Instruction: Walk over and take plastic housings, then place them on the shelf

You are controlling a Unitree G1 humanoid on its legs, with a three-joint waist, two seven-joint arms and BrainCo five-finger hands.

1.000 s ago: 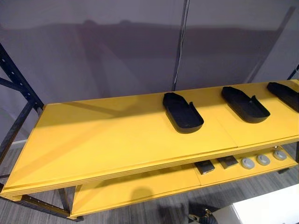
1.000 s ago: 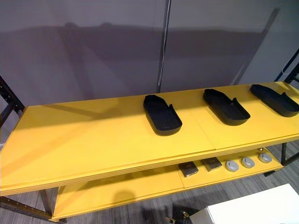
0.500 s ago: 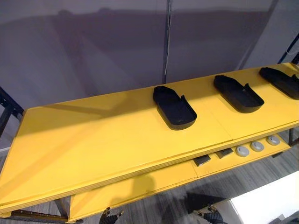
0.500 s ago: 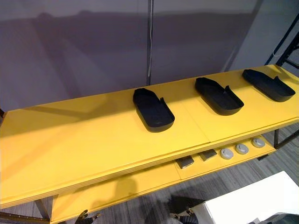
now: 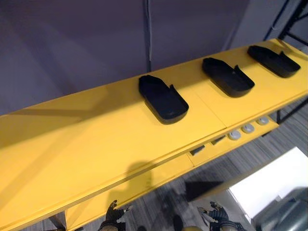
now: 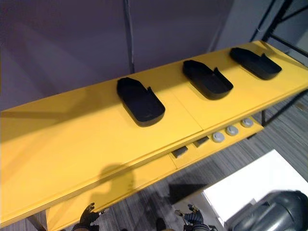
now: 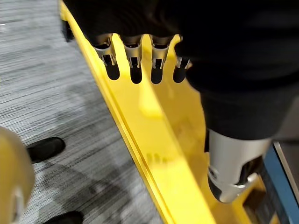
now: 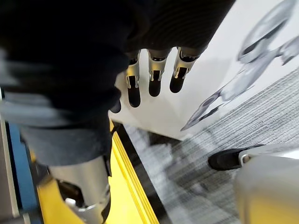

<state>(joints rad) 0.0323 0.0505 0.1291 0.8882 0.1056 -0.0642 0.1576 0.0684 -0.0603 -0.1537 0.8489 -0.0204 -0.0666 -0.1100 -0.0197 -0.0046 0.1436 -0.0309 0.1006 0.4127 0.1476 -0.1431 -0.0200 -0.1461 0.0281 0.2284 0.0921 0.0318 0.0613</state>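
Left eye view: three black plastic housings are lying in a row, well apart, on the yellow shelf (image 5: 72, 139): nearest housing (image 5: 163, 98), middle housing (image 5: 227, 77), far housing (image 5: 273, 61). The left hand (image 5: 113, 214) and right hand (image 5: 216, 214) are hanging low before it.

Left wrist view: fingers (image 7: 135, 70) are hanging straight, gripping nothing, over the shelf's edge.

Right wrist view: fingers (image 8: 154, 81) are hanging straight, empty, over a white surface (image 8: 219, 84).

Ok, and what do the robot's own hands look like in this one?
Both match. The left hand has a dark ribbed cover over its back and wrist, a row of silver fingers ending in dark tips, and a thicker silver-grey thumb. The right hand looks the same: dark cover, silver dark-tipped fingers.
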